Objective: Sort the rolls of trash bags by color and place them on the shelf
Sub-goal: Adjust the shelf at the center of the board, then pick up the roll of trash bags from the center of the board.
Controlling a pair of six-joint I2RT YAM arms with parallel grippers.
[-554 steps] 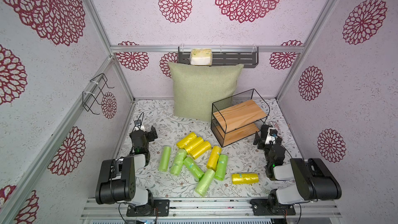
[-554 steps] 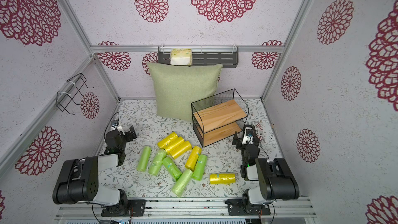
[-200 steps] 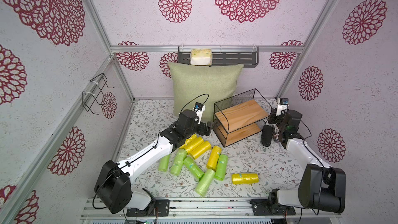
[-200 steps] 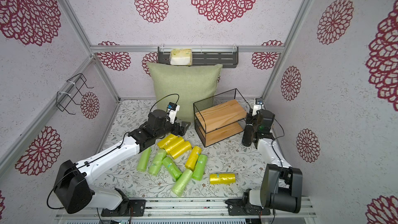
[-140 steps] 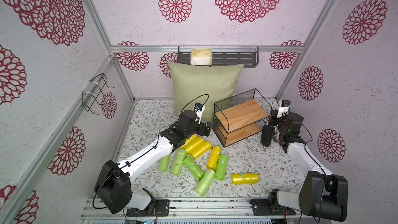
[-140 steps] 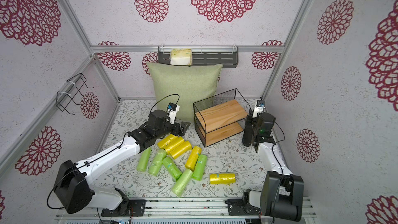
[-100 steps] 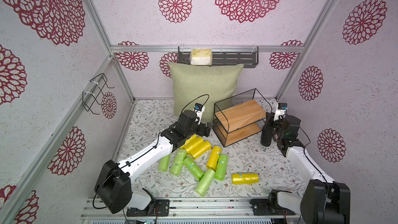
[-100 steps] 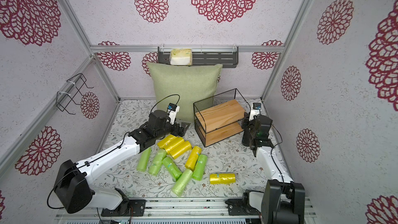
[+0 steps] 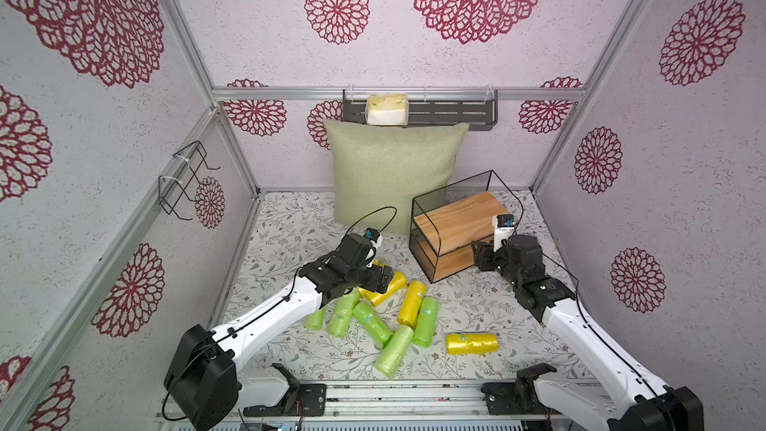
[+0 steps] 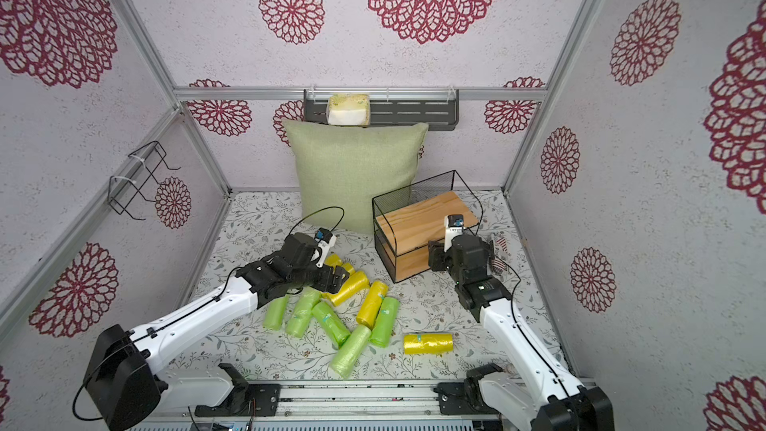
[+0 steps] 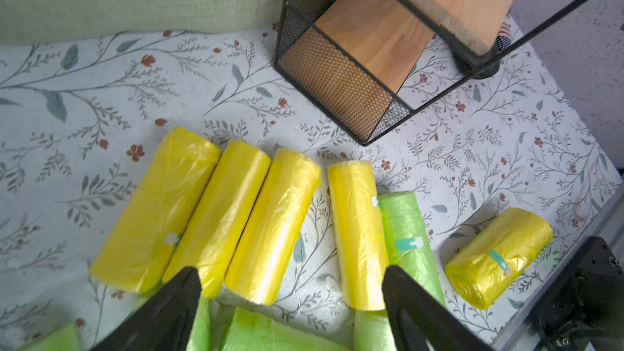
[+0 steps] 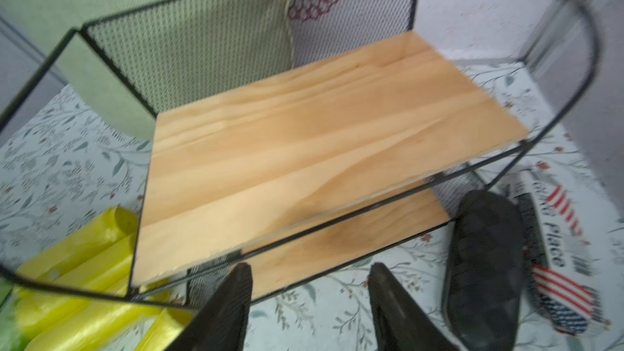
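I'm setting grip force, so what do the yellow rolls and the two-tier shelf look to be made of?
Yellow rolls: thin plastic film, glossy; crinkles and bright highlights suggest a soft, slippery wrap.
Shelf: the boards look like pale wood with a matte finish and visible grain. The frame looks like black-coated metal wire with fine see-through mesh.

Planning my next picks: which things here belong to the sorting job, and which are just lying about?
Job: yellow rolls, green rolls, two-tier shelf.
Lying about: green pillow, pale packet, grey wall rack, wire holder, black oval object and striped packet beside the shelf.
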